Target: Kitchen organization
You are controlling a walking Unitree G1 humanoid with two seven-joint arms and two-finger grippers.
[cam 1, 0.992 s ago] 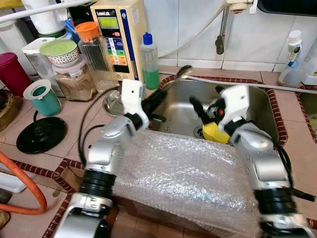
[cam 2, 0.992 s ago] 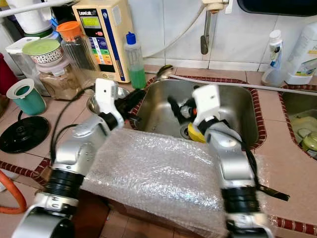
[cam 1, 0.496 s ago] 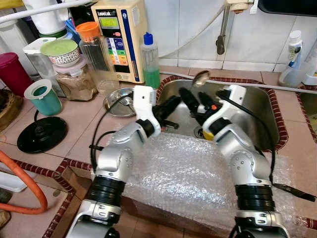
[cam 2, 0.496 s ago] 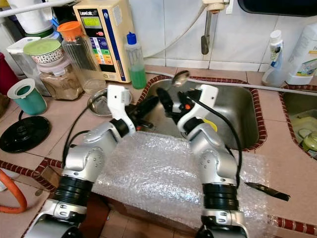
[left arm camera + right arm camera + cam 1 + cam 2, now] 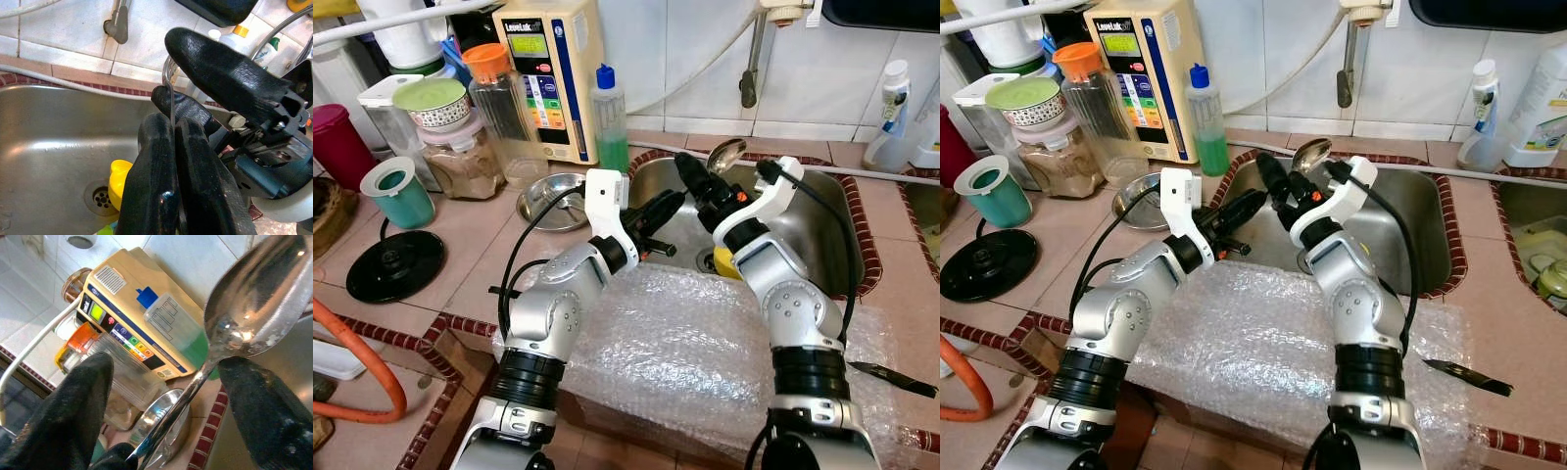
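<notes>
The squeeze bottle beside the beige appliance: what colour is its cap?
Blue, on the squeeze bottle holding green liquid; clearest in the left eye view.

A shiny metal spoon (image 5: pixel 244 313) stands between two spread black fingers (image 5: pixel 73 411), with a green-liquid bottle (image 5: pixel 171 328), cream appliance (image 5: pixel 122 298) and what looks like a steel bowl (image 5: pixel 166 426) behind the spoon.

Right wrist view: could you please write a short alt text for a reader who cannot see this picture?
A shiny metal spoon stands between the two spread black fingers of the right gripper, its handle running down toward the wrist. Behind it are a cream appliance with coloured buttons, a bottle of green liquid with a blue cap and an orange-lidded jar.
</notes>
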